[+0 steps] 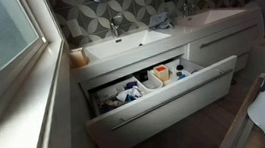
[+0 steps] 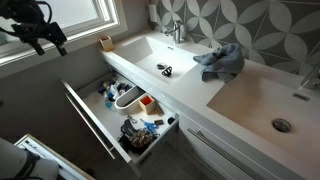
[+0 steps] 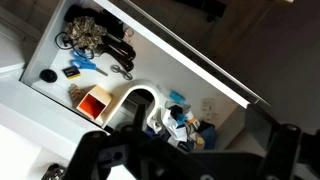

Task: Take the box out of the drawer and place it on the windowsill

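The wide white drawer (image 1: 166,106) (image 2: 93,120) (image 3: 150,62) stands pulled open under the vanity and is full of small clutter. A small tan-orange box (image 3: 93,100) stands among the items inside, and it also shows in both exterior views as the box (image 2: 146,101) (image 1: 160,76). My gripper (image 2: 44,38) hangs high above the drawer, near the window, apart from everything. From the wrist, the gripper (image 3: 190,160) is open, its dark fingers (image 3: 100,152) spread wide with nothing between them. The pale windowsill (image 1: 37,117) (image 2: 55,62) runs under the frosted window.
A tan cup-like object (image 2: 104,42) (image 1: 76,58) sits on the counter corner by the window. A blue cloth (image 2: 222,62) lies between the two sinks. A white curved holder (image 3: 136,100) (image 2: 126,96), bottles and dark tools (image 3: 92,35) crowd the drawer. A narrower drawer front (image 1: 225,45) stays shut.
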Available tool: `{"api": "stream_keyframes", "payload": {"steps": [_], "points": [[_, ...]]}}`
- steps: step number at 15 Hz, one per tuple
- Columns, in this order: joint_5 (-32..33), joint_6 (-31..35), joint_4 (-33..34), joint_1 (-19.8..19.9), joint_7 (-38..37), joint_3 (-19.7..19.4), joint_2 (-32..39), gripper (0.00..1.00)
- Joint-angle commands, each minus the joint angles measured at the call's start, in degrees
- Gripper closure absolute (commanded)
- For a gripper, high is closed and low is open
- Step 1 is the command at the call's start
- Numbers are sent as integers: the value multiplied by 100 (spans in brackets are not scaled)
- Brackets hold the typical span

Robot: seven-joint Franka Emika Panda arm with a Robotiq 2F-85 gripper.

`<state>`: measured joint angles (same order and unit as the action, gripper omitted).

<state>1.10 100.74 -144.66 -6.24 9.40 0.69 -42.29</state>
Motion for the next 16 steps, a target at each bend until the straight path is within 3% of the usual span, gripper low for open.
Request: {"api": "stream_keyframes", "payload": {"steps": [1,8,10,16], "points": [[-5,-13,13,8,3,8,4,0],[-5,-13,13,8,3,8,4,0],[-160,141,99,52,-9,-144,283,0],[-186,1215,-79,452,-350,-430,1075,0]]}}
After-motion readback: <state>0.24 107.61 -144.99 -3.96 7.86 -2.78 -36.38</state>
